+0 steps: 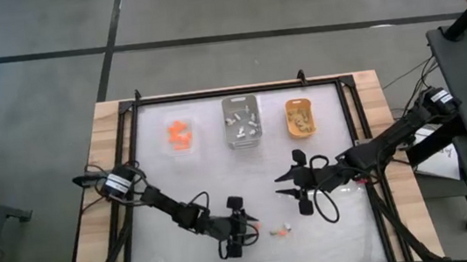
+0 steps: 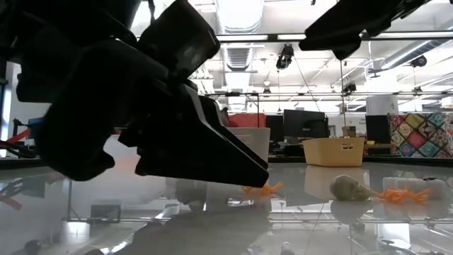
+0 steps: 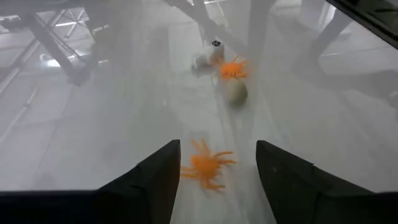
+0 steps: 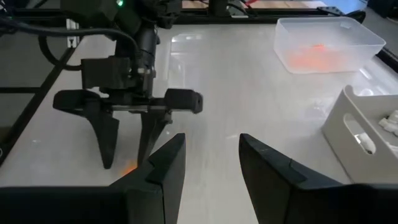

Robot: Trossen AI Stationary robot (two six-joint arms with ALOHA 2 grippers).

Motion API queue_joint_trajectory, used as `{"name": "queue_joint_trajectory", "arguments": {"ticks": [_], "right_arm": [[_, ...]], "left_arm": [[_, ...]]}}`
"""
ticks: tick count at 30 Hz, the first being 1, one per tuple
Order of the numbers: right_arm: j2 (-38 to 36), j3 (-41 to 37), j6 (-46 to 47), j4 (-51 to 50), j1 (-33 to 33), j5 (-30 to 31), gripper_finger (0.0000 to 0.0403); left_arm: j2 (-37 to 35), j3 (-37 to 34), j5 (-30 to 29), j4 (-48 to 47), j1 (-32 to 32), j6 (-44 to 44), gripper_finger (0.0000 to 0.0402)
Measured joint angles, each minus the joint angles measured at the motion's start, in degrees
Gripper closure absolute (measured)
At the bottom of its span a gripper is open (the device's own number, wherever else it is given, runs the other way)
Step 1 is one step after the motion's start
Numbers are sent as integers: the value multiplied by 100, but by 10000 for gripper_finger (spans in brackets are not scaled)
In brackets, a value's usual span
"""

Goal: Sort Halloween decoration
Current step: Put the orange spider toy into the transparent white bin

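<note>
Orange plastic spider (image 3: pixel 206 165) lying on the table (image 3: pixel 93 124) directly between the spread, empty fingers (image 3: pixel 149 186) of the left gripper (image 3: pixel 214 180), the nearer arm, legs splayed sideways; right gripper (image 4: pixel 211 168), also parted and empty, waits well apart.

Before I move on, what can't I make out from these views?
- High view: trinkets in the three trays too small to identify.
- High view: orange spider hidden under the left gripper.
- Low view: left arm blocks most of the table.
- Right wrist view: grey tray cut off by the edge.
</note>
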Motion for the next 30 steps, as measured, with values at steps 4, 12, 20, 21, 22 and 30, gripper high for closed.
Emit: {"name": "queue_joint_trajectory", "arguments": {"ticks": [4,12,20,21,22,30], "right_arm": [[11,0,35,-9,13,-2,262],[20,-2,85,-2,13,0,262],[22,-2,83,-3,13,0,262],[22,-2,83,-4,13,0,262],[22,-2,83,-4,13,0,262],[22,-2,83,-6,13,0,262]], "left_arm": [[0,-67,1,-13,64,-13,216],[0,-86,299,-110,220,-26,224],[-4,-84,317,-158,245,12,246],[-4,-84,317,-158,247,12,250],[-4,-84,318,-161,247,11,253],[-4,-84,302,-139,247,-8,294]]}}
